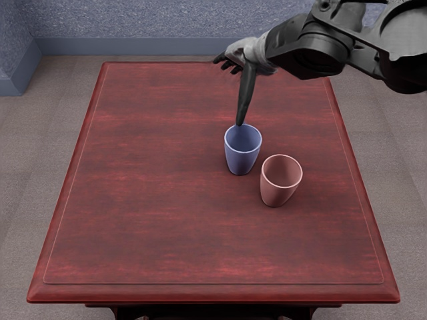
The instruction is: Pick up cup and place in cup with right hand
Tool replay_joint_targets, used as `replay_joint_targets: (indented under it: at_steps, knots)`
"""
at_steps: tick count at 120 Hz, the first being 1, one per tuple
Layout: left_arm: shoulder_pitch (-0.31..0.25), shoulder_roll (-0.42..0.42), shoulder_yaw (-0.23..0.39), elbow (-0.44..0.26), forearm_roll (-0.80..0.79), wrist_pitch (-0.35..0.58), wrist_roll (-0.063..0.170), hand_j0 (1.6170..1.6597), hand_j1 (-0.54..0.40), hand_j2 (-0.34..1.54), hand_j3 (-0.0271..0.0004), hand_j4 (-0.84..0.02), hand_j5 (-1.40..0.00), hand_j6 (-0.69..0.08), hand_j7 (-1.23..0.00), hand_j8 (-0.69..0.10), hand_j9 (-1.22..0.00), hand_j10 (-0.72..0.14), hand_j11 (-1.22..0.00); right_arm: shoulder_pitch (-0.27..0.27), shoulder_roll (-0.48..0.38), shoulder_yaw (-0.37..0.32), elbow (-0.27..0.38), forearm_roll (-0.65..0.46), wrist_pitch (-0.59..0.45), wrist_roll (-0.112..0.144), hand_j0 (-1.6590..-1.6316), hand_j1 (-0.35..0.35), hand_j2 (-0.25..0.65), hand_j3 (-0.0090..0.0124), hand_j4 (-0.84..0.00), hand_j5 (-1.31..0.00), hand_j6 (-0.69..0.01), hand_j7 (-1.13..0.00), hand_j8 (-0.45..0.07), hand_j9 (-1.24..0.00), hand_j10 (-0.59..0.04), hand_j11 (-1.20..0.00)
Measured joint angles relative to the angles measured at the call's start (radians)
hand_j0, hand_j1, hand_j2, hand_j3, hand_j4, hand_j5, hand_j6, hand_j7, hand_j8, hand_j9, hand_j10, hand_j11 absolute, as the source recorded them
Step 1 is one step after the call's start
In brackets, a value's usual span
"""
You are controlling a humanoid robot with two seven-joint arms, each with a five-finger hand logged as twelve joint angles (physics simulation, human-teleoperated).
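Hand, right: released, at blue cup's far rim | narrow gap to pink cup

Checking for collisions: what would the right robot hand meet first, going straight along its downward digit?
Likely the blue cup, whose far rim the right robot hand seems to reach; depth is unclear.

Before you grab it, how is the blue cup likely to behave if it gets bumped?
The blue cup would probably tip rather than roll at first, since it stands upright and narrows toward its base. It looks stiff-walled, its rim holding a clean round shape. It seems fairly light, as it appears empty inside.
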Motion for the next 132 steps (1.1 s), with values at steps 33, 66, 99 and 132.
replay_joint_targets:
  at_steps: [33, 66, 99, 132]
  knots:
    - [0.000, 0.000, 0.000, -0.001, 0.000, 0.000, 0.000, 1.6581, 0.344, 0.00, 0.0000, -0.004, 0.00, -0.004, 0.00, -0.004, 0.00, -0.004, 0.00, 0.011, 0.075, -0.202, 0.086, -0.009, -0.380, 0.000, -1.6581, -0.327, -0.003, 0.0000, -0.020, -0.02, -0.021, -0.02, -0.020, -0.02, -0.020, -0.02]
    - [0.000, 0.000, 0.000, 0.000, 0.000, 0.000, 0.000, 1.6581, 0.344, 0.00, 0.0000, -0.004, 0.00, -0.004, 0.00, -0.004, 0.00, -0.004, 0.00, 0.073, 0.086, -0.354, 0.215, 0.102, -0.432, 0.000, -1.6581, -0.327, -0.003, 0.0000, -0.020, -0.02, -0.021, -0.02, -0.020, -0.02, -0.020, -0.02]
    - [0.000, 0.000, 0.000, 0.000, 0.000, 0.000, 0.000, 1.6581, 0.344, 0.00, 0.0000, -0.004, 0.00, -0.004, 0.00, -0.004, 0.00, -0.004, 0.00, 0.112, 0.094, -0.386, 0.267, 0.177, -0.475, 0.000, -1.6581, -0.327, -0.003, 0.0000, -0.020, -0.03, -0.021, -0.02, -0.021, -0.03, -0.020, -0.03]
    - [0.000, 0.000, 0.000, 0.000, 0.000, 0.000, 0.000, 1.6581, 0.344, 0.00, 0.0000, -0.004, 0.00, -0.004, 0.00, -0.004, 0.00, -0.004, 0.00, 0.090, 0.142, -0.432, 0.263, 0.185, -0.563, 0.000, -1.6581, -0.325, -0.004, 0.0000, -0.022, -0.03, -0.022, -0.03, -0.022, -0.03, -0.022, -0.03]
